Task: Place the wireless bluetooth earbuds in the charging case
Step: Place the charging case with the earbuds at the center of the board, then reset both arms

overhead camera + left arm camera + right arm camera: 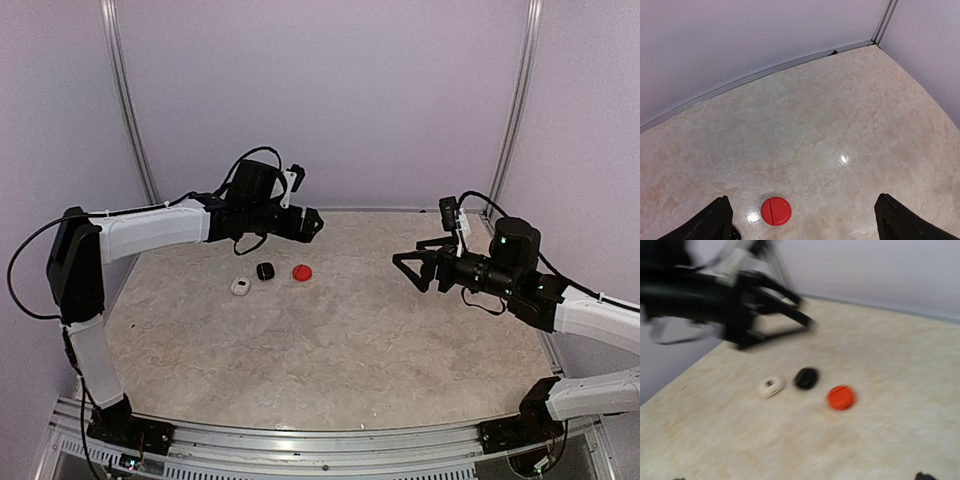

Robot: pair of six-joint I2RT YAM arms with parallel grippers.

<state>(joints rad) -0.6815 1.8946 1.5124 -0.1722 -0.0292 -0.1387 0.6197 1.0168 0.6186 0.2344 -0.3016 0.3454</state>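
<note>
Three small rounded charging cases lie in a row on the table: a white case (240, 286), a black case (265, 271) and a red case (302, 272). The red case (775, 211) is closed, with a seam line across its top. No earbuds show outside the cases; they are hidden or out of view. My left gripper (312, 226) hovers above and just behind the red case, open, with nothing between its fingers (715, 223). My right gripper (407, 269) hangs open and empty well to the right, facing the cases. The blurred right wrist view shows the white case (771, 385), black case (806, 378) and red case (841, 397).
The marbled table (330, 340) ends at a metal strip against the back wall (790, 62). The left arm (730, 295) crosses the upper left of the right wrist view, above the cases.
</note>
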